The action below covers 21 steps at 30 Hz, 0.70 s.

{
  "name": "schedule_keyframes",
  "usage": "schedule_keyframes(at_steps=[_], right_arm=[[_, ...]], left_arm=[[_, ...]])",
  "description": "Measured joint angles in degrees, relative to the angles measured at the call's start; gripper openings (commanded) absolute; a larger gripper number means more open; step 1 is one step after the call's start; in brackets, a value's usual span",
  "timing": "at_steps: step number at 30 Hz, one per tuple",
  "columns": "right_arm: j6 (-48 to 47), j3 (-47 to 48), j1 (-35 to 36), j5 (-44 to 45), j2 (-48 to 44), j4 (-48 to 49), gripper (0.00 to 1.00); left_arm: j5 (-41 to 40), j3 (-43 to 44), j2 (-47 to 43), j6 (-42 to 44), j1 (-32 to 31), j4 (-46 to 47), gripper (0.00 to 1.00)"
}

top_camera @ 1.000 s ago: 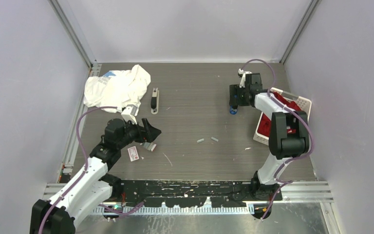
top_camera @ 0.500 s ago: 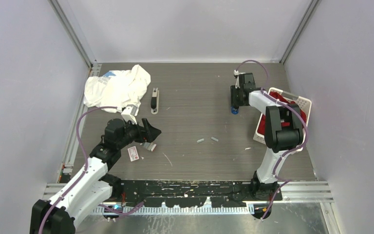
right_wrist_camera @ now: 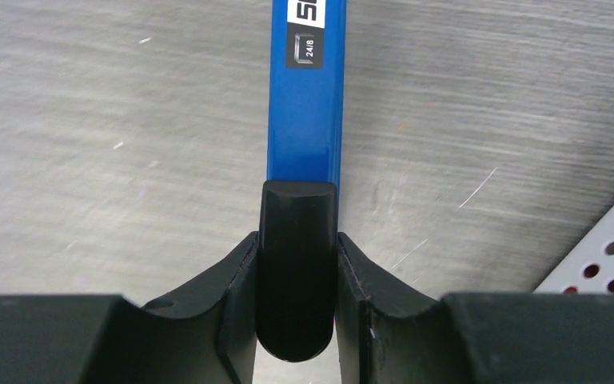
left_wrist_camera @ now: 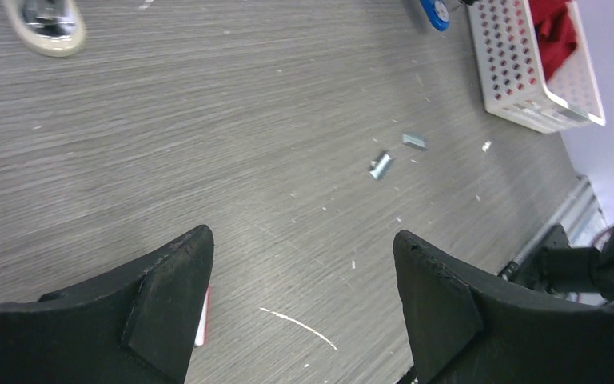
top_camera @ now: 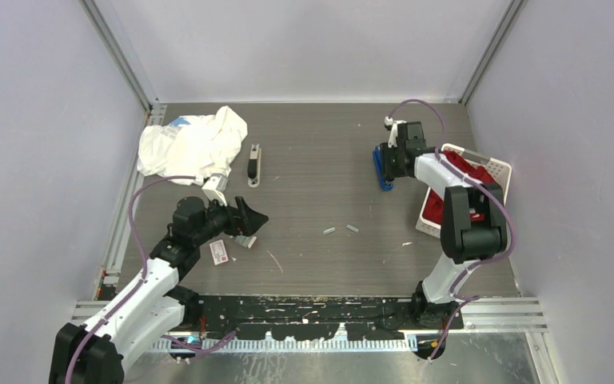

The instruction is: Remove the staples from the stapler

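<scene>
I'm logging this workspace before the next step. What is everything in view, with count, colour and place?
blue stapler: one, blue with black rear end, far right of table
second stapler: one, beige and black, far left-centre
staples: at least two loose strips, silvery-grey, table middle
small flat box: one, white and red, near left
cloth: one, white, far left corner
basket: one, white perforated, right edge
red cloth: one, inside basket
table: one, grey wood-grain
left pincer: one, black, open, by the box
right pincer: one, black, shut on blue stapler's rear end
</scene>
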Motion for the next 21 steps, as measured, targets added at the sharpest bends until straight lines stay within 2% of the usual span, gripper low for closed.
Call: schedule_keyframes(at_steps=[4,10,15,21], right_arm=[[0.1,-3.4,-0.6,-8.1,-7.6,-0.9,0.01],[3.9,-5.8,-1.4,-23.5,-15.5,2.2,0.01],[11.2,-10.4,-1.6,-37.4,-16.6,9.0,0.01],[22.5,-17.6,-1.0,-49.5,-17.9,19.6,0.01]], left_arm=[[5.5,-0.9,1.9,-1.7,0.0,4.3,0.82],[12.3,-2.2,0.8,-9.5,-0.1,13.9,0.84],[12.9,-4.5,-2.1,-15.3,-3.0,23.0,0.87],[11.2,-4.6,-0.7,-18.7,-8.0,33.0,0.87]])
